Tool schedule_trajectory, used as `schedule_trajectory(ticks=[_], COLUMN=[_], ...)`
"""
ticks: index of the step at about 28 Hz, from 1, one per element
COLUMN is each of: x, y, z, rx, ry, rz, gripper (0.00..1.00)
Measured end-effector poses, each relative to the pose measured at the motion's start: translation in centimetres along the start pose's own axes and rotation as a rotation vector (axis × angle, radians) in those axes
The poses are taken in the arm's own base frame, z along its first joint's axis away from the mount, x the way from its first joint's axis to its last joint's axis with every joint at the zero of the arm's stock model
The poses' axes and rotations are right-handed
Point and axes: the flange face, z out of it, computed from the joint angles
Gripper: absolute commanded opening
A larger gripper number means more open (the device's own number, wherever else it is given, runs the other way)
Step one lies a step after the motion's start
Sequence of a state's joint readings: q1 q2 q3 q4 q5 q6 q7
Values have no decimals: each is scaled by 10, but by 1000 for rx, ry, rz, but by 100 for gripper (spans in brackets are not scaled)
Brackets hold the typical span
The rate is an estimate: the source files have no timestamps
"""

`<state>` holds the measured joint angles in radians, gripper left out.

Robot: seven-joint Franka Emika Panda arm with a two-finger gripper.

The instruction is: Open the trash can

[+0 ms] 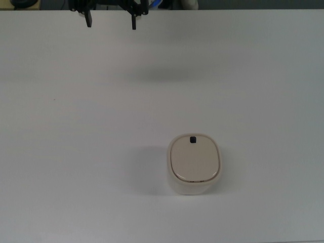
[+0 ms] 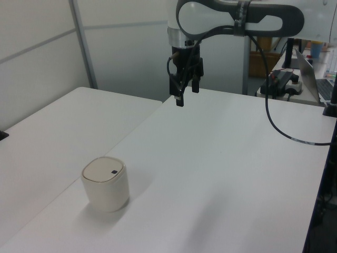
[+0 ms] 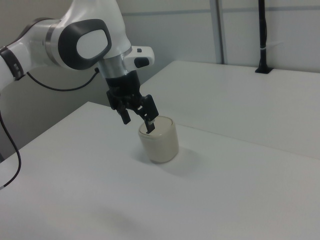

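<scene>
The trash can (image 1: 195, 163) is a small cream-white bin with a flat beige lid lying shut and a black square button (image 1: 193, 139) at its rim. It stands on the white table, right of centre in the top view, also seen as the trash can (image 2: 105, 183) low on the left view's left and the trash can (image 3: 159, 140) in the right view. My gripper (image 1: 111, 21) hangs open and empty at the top view's upper edge, far from the bin. The gripper (image 2: 186, 94) hovers well above the table; in the right view the gripper (image 3: 138, 120) overlaps the bin only by line of sight.
The white table (image 1: 76, 152) fills the top view. A second table (image 2: 47, 137) joins it on the left view's left. A black cable (image 2: 284, 132) trails across the left view's right, near a laptop (image 2: 310, 68) and clutter. A black post (image 3: 262, 37) stands at the right view's back.
</scene>
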<state>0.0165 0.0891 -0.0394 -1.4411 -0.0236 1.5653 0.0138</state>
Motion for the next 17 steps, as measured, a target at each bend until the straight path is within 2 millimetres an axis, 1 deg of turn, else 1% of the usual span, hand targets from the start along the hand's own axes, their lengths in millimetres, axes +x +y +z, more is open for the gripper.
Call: schedule_trajectory(ticks=[1,2,4,5,6,7,17], x=[0,0,0,0,0,0,0], y=[0,0,0,0,0,0,0], z=[0,0,0,0,0,0,0], rx=[0,0,0,0,0,0,0], ry=[0,0,0,0,0,0,0], rz=[0,0,0,0,0,0,-8], gripper=[97,87,62,39,4,0,0])
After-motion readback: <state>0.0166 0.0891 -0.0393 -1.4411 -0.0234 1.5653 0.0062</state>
